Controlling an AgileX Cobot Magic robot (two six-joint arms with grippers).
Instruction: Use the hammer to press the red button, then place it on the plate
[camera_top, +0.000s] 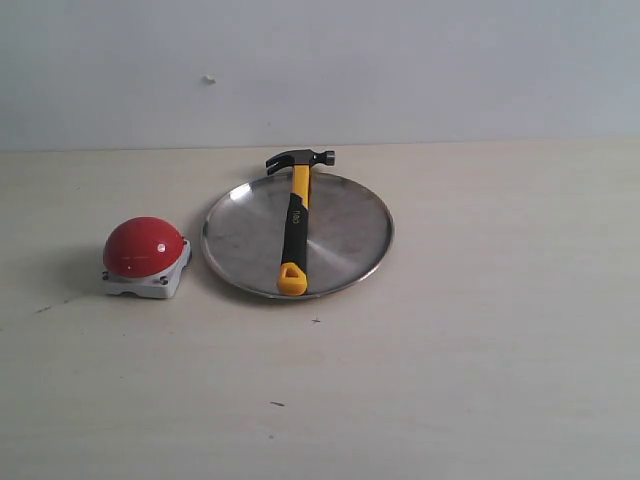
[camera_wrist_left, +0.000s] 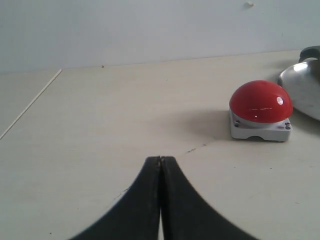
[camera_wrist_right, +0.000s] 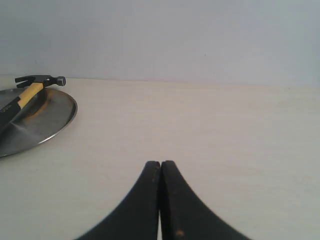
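Hammer, small, with dark claw head, yellow shaft and black sleeve, lies across the round silver metal plate, its head past the rim. The glossy red dome button sits just beside the plate. Left gripper and right gripper are pinched closed and empty. A clumsy grasp could skid the plate into the button.

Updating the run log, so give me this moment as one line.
hammer: lying across plate | red button: beside plate | left gripper: shut, empty | right gripper: shut, empty

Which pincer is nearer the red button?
Left. The left pincer faces bare table with the red button off to its right; the right pincer sees only the plate and hammer, button out of view.
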